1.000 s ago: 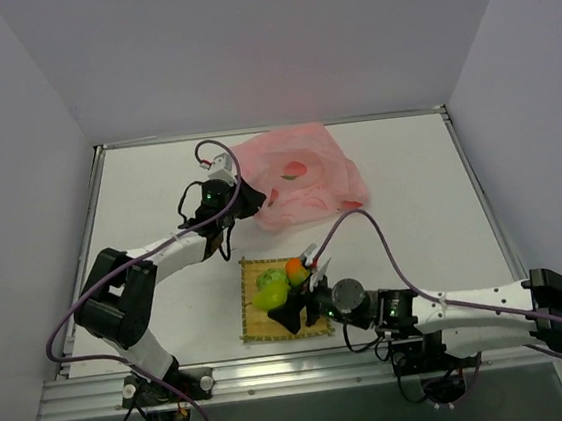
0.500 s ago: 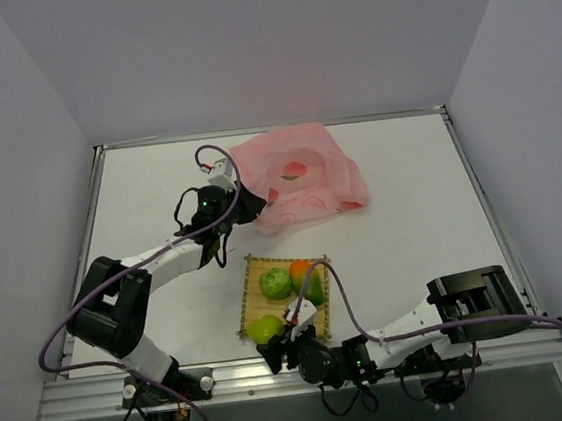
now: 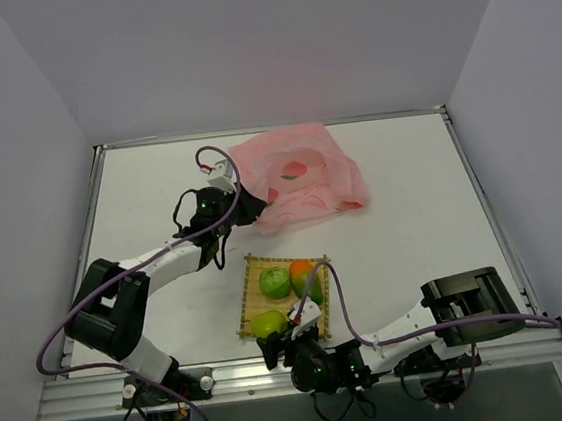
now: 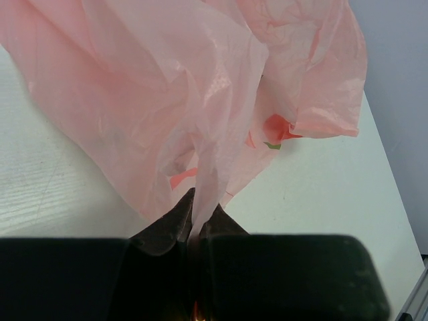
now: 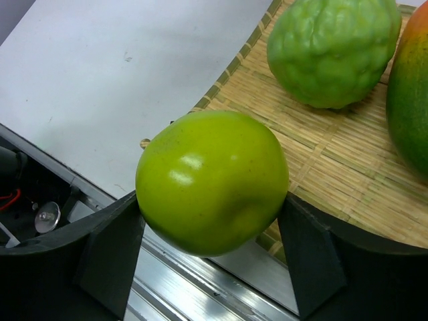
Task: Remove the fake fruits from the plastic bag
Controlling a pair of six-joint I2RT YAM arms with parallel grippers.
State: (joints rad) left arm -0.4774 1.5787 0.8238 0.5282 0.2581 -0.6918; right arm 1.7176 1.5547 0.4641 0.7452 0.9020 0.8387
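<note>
The pink plastic bag lies crumpled at the back of the table. My left gripper is shut on a pinched fold of the bag at its near-left edge, the film running between the closed jaws. Three fake fruits are on the bamboo mat: a round bumpy green one, a green-and-orange mango and a smooth yellow-green one. My right gripper holds the yellow-green fruit at the mat's near-left corner, a finger against each side.
The aluminium rail of the table's near edge runs just under the held fruit. The round green fruit and the mango sit a little further back on the mat. White walls close in the table.
My right arm has folded back toward the near edge, carrying the yellow-green fruit from the mat's middle to its near-left corner. The left gripper has kept its hold on the bag.
</note>
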